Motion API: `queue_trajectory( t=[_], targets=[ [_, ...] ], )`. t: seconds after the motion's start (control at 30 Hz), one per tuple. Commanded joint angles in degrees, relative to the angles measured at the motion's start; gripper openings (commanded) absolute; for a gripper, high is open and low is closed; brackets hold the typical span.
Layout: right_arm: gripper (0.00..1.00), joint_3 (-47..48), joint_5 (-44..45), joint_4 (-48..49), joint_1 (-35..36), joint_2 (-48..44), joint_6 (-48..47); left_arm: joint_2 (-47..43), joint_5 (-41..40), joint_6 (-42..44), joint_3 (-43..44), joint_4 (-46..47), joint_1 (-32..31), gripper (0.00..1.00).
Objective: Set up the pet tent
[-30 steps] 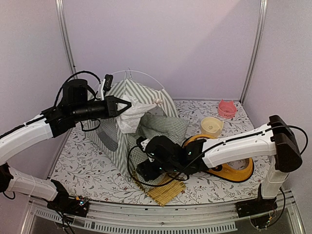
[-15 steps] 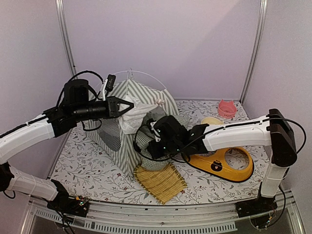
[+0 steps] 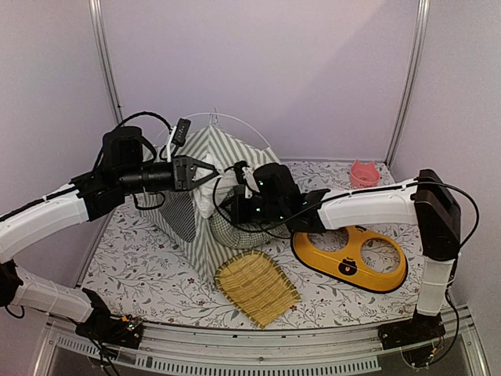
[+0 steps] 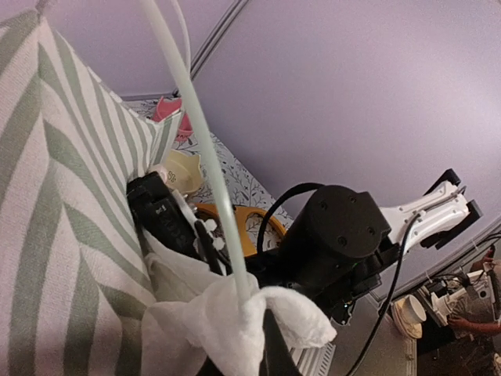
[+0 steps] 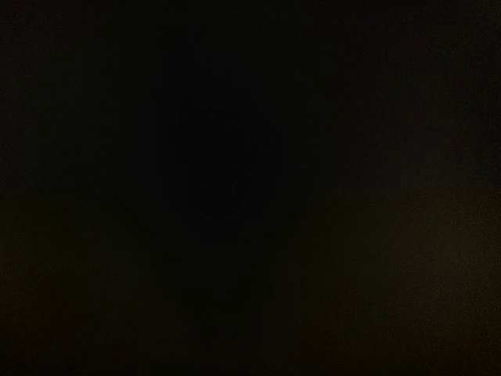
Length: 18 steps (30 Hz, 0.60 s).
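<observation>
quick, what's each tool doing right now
left tool: closed on the white curtain of the pet tent
right tool: closed, apparently on the checked cushion; tips hidden

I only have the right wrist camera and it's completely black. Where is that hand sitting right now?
Observer: The right hand is pushed in at the front opening of the pet tent, and the checked cushion is bunched just under it. Its fingertips are hidden.
Operator: What's the other arm doing?
Observer: The left hand is shut on the lace curtain and holds it up and away from the opening.
Operator: Anything on the table near my arm?
Observer: A woven mat lies in front of the tent, and a yellow bowl stand sits under your forearm.
</observation>
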Motion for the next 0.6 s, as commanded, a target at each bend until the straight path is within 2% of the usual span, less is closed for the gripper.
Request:
queue_trajectory(
  t=[0.0, 0.07, 0.13, 0.3, 0.4, 0.57],
  targets=[
    [0.05, 0.7, -1.0, 3.2, 1.6, 7.2, 1.2, -1.0, 4.7, -2.1, 0.8, 3.9, -0.3, 0.0],
    [0.08, 0.1, -1.5, 3.1, 1.7, 8.3, 1.9, -0.8, 4.5, -2.1, 0.6, 3.6, 0.2, 0.0],
    [0.16, -0.9, -1.4, 3.0, 1.8, 7.6, 2.2, -0.6, 4.4, -2.3, 0.0, 3.5, 0.8, 0.0],
    [0.6, -4.6, 1.9, 1.1, 2.3, 0.1, -0.1, -0.8, 2.0, -1.0, -0.6, 0.6, 2.7, 0.0],
    [0.81, -5.6, 4.1, -2.1, 2.7, -5.0, -1.9, -0.9, 0.6, -0.1, -0.8, -1.2, 3.4, 0.0],
    [0.98, -7.8, 8.4, -7.6, 2.8, -11.9, -3.4, -0.8, -1.0, 0.6, -0.7, -2.6, 4.1, 0.0]
  ],
)
